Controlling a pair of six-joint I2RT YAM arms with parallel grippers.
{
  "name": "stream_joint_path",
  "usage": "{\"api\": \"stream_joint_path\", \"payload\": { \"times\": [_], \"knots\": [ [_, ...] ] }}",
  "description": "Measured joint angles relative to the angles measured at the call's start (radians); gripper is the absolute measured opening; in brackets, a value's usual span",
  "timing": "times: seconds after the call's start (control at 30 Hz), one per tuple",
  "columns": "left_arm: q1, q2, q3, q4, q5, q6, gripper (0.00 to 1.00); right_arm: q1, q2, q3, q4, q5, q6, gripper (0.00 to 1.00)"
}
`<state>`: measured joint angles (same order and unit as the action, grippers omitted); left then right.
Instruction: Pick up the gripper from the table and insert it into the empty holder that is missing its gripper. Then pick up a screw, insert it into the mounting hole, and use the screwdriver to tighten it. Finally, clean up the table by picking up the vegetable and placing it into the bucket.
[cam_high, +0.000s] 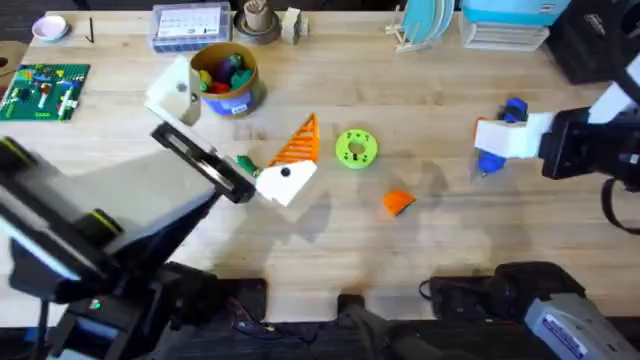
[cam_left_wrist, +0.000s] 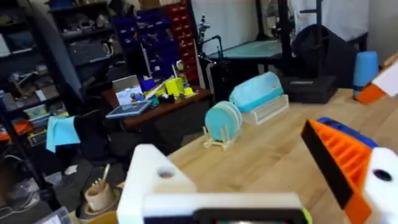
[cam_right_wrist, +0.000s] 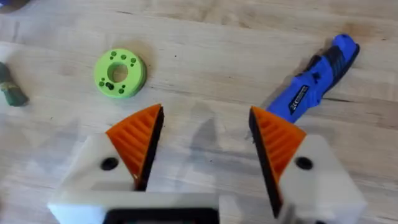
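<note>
- 1st step in hand — the gripper (cam_high: 398, 202) lies unpicked near the green disc (cam_high: 355, 148).
- Right gripper (cam_right_wrist: 205, 143) gapes wide, empty (beside the screwdriver (cam_right_wrist: 314, 84)) — it should shift over the wedge.
- Left gripper (cam_high: 232, 135) is likewise wide open, empty.

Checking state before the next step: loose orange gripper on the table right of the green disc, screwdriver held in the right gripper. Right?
Not quite. The screwdriver lies on the table, unheld: the right wrist view shows the right gripper open and empty above the wood. The orange gripper does lie on the table right of the green disc, per the overhead view.
</note>
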<state>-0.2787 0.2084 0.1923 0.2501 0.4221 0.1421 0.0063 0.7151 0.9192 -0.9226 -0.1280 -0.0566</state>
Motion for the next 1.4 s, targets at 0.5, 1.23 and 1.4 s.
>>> {"api": "stream_joint_path", "payload": {
  "times": [0.5, 1.23, 1.4],
  "knots": [
    [-0.054, -0.099, -0.186, -0.059, 0.019, 0.001, 0.993, 0.000, 0.000, 0.000, 0.000, 0.000, 0.000, 0.868],
    [-0.059, -0.198, -0.186, -0.302, 0.080, -0.379, 0.993, 0.000, 0.000, 0.000, 0.000, 0.000, 0.000, 0.868],
    [-0.059, -0.197, -0.186, -0.302, 0.080, -0.386, 0.993, 0.000, 0.000, 0.000, 0.000, 0.000, 0.000, 0.869]
  ]
}}
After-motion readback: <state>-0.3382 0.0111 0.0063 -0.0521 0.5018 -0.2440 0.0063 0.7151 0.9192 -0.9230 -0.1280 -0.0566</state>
